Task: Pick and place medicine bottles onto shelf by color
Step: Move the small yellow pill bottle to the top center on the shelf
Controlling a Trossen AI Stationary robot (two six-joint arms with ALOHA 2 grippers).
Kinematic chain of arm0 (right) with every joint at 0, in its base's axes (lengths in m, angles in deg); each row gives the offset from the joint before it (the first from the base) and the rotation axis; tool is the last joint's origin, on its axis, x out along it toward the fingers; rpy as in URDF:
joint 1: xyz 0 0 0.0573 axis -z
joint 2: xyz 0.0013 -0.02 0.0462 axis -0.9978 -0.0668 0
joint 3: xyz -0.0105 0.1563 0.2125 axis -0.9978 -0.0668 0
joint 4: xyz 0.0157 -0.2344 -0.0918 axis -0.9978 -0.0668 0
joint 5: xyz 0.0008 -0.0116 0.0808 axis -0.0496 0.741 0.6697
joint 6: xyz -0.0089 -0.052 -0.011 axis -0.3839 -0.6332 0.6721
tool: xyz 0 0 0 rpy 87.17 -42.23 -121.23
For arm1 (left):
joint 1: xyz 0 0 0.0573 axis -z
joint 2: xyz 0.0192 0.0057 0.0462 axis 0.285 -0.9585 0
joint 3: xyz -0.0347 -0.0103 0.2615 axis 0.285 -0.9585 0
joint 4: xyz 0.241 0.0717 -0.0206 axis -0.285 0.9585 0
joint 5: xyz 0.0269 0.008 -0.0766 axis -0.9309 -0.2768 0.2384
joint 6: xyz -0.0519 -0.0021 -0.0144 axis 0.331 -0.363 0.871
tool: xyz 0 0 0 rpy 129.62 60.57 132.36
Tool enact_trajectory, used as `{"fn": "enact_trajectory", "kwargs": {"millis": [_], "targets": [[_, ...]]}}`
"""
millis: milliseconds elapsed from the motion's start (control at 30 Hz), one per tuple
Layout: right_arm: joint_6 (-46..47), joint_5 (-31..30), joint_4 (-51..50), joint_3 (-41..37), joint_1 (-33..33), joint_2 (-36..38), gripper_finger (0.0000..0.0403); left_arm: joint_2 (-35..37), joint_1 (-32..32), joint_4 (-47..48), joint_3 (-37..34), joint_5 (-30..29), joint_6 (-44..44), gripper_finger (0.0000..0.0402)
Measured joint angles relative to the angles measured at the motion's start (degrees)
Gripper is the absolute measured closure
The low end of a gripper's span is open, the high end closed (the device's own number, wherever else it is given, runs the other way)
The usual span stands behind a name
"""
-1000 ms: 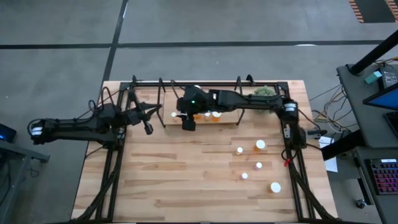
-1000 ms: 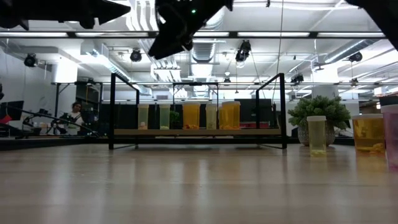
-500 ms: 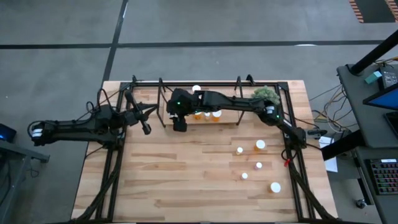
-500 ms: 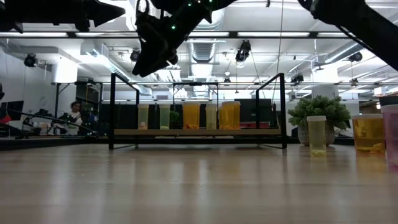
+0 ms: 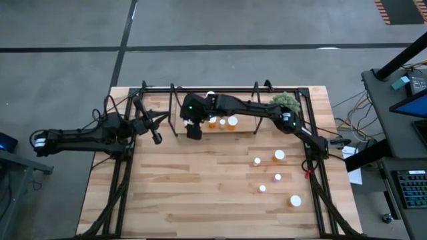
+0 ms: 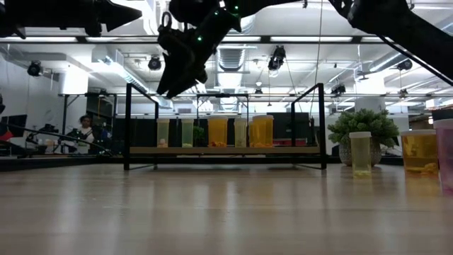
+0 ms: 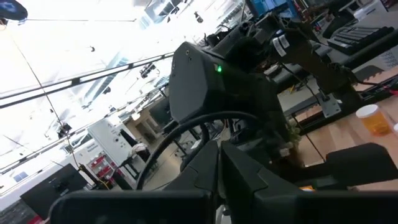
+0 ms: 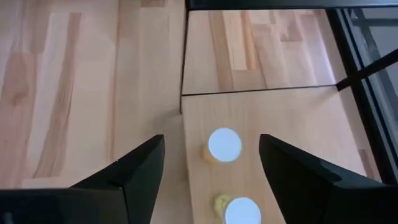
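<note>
Bottles (image 6: 217,132) stand in a row on the shelf (image 6: 226,150) at the far side of the tabletop (image 5: 200,187), and the right pincer (image 5: 193,131) hangs above the shelf's left end, over them. In the right wrist view the fingers (image 8: 146,165) are spread wide with nothing between them; one white cap (image 8: 224,144) sits straight below the gap, on the shelf board near its edge, and a second cap (image 8: 242,211) lies just beside it along the board.

In the low view five bottles show on the shelf: two pale yellow-green ones at the left, an amber one, another pale one, then a wider amber one (image 6: 261,131). All are upright clear plastic cylinders with flat round white caps. The shelf is a narrow light-wood plank framed by thin black metal uprights (image 6: 321,126).

Five more bottles (image 5: 279,155) stand loose on the right part of the tabletop, well apart from the right pincer, seen from above as white discs, one with an orange body. A green spiky plant (image 5: 283,100) sits at the far right corner.

The left pincer (image 5: 159,138) is closed and holds nothing, raised over the tabletop left of the shelf. The tabletop is pale butcher-block wood in strips.
</note>
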Motion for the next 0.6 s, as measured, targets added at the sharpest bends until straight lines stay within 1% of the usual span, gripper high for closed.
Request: {"fn": "enact_trajectory", "kwargs": {"millis": [167, 367, 467, 533, 600], "targets": [[0.0, 0.5, 0.0, 0.0, 0.0, -0.1, 0.0156, 0.7, 0.0, 0.0, -0.3, 0.0, -0.1, 0.0400], [-0.1, 0.8, 0.0, -0.3, 0.0, -0.2, 0.0153, 1.3, 0.0, 0.0, -0.4, 0.0, -0.1, 0.0400], [-0.1, 4.0, 0.0, -0.6, 0.1, -0.2, 0.0153, 1.3, 0.0, 0.0, -0.4, 0.0, -0.2, 0.0400], [0.6, 3.7, 1.5, -1.2, 0.0, -0.2, 0.0152, 1.3, 0.0, 0.0, -0.4, 0.0, -0.2, 0.0400], [1.0, 2.0, 3.8, -2.5, 0.0, -0.2, 0.0152, 1.3, 0.0, 0.0, -0.4, 0.0, -0.3, 0.0400]]}}
